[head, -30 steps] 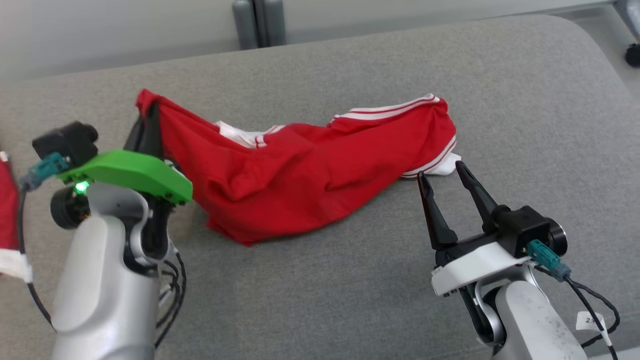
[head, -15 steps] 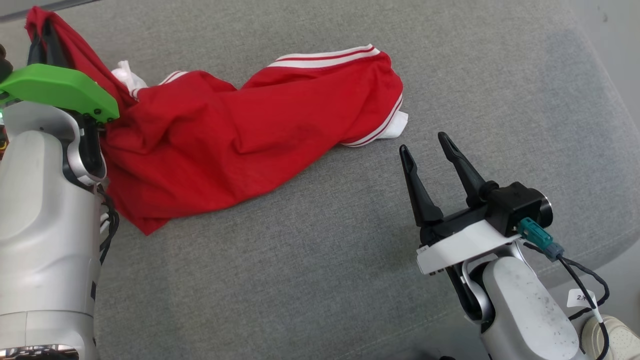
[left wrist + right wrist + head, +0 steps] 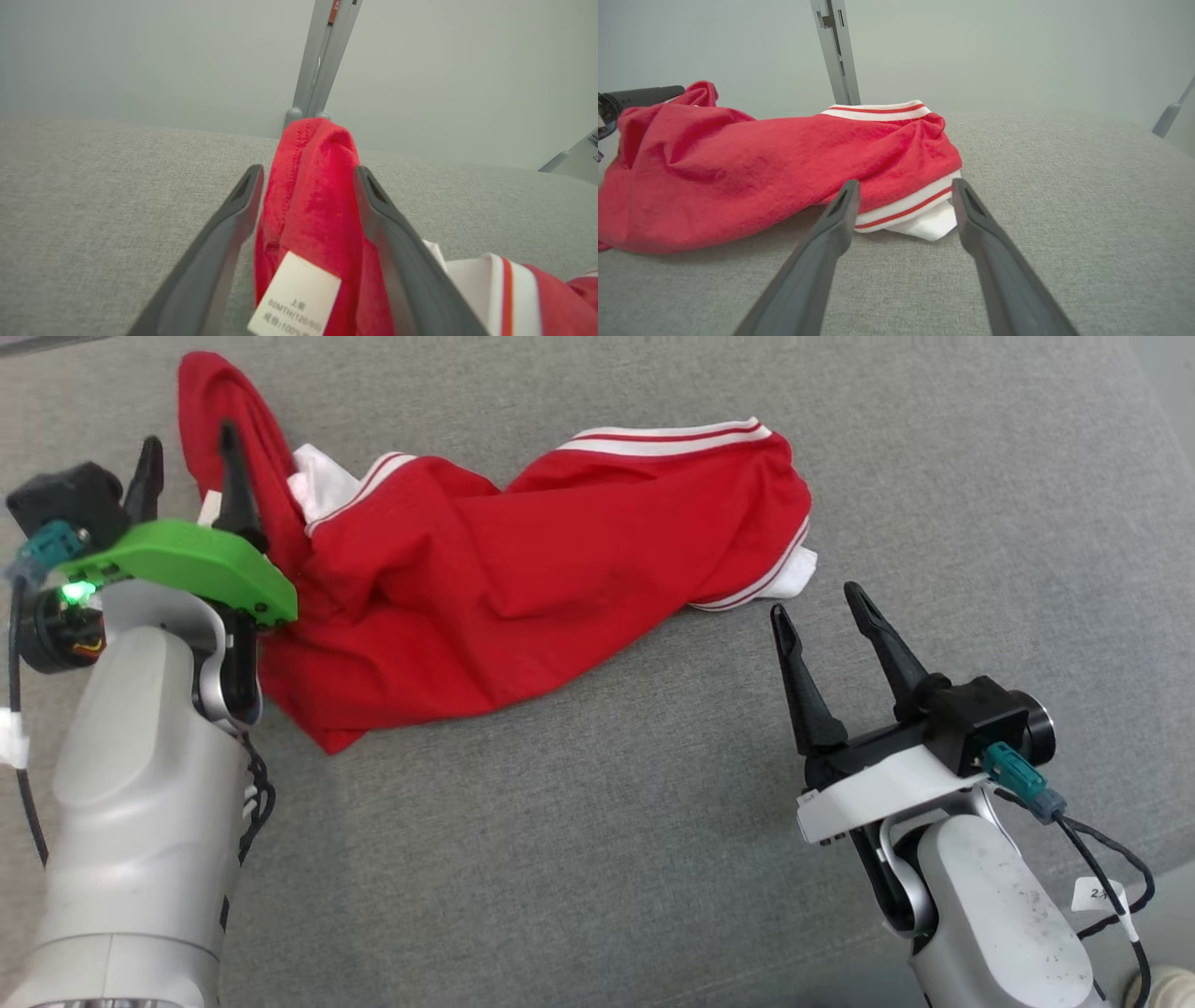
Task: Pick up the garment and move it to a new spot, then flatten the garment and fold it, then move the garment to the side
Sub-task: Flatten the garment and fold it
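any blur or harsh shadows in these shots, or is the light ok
Head view: even, soft light, sharp throughout, only a faint shadow under the red garment. Left wrist view: the care label near the lens is fairly sharp, its larger print legible. Right wrist view: the right pincer looks soft toward the bottom edge; no glare.

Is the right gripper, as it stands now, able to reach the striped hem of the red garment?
Probably yes. The right gripper is open, its fingers point at the striped hem of the garment, and only bare grey cushion lies between them; nothing stands in the way.
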{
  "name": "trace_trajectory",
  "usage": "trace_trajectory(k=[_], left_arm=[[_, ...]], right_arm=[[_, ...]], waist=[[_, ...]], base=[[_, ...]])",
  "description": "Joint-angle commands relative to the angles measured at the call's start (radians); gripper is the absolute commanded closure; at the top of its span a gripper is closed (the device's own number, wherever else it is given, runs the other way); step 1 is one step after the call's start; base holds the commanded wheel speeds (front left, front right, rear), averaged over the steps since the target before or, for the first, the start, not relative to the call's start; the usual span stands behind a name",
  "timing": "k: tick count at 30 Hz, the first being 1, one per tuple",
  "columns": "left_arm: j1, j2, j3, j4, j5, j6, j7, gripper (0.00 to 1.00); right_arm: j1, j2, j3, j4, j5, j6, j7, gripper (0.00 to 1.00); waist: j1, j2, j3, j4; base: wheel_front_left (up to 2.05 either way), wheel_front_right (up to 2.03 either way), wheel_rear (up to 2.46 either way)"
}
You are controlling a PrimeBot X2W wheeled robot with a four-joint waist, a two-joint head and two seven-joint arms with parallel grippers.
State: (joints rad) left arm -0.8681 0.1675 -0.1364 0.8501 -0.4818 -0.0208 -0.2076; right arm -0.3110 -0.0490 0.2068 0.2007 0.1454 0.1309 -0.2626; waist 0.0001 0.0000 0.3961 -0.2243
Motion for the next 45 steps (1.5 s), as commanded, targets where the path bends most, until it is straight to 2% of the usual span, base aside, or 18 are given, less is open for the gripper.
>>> trace_trajectory(k=[1,5,11,21,32,45], left_arm=[[0.034,-0.004,-0.009,-0.007,0.004,-0.011,-0.009,0.0],[0.113,-0.014,-0.023,-0.043,0.0,-0.023,-0.009,0.0],[0.273,-0.03,-0.064,-0.146,0.004,-0.017,0.046,0.0],[0.506,-0.061,-0.166,-0.314,0.01,0.008,0.209,0.0],[0.493,-0.061,-0.218,-0.292,0.046,0.049,0.272,0.0],[0.443,-0.047,-0.224,-0.2,0.059,0.072,0.251,0.0]], right_arm=[[0.022,-0.003,-0.008,0.007,-0.009,0.0,-0.003,0.0],[0.043,-0.002,-0.02,0.012,-0.006,0.0,0.002,0.0],[0.082,-0.003,-0.028,0.014,0.004,0.0,0.011,0.0],[0.11,-0.003,-0.035,0.004,0.012,0.0,0.017,0.0],[0.094,-0.002,-0.028,-0.002,0.023,0.0,0.014,0.0],[0.082,-0.002,-0.025,0.009,0.033,0.0,0.005,0.0]], waist=[[-0.0001,0.0,-0.09,0.086],[-0.0001,0.0,-0.146,0.13],[-0.0001,0.0,-0.207,0.169],[-0.0001,0.0,-0.234,0.172],[-0.0001,0.0,-0.204,0.126],[-0.0001,0.0,-0.184,0.093]], base=[[0.0,0.0,0.0],[0.0,0.0,0.0],[0.0,0.0,0.0],[0.0,0.0,0.0],[0.0,0.0,0.0],[0.0,0.0,0.0]])
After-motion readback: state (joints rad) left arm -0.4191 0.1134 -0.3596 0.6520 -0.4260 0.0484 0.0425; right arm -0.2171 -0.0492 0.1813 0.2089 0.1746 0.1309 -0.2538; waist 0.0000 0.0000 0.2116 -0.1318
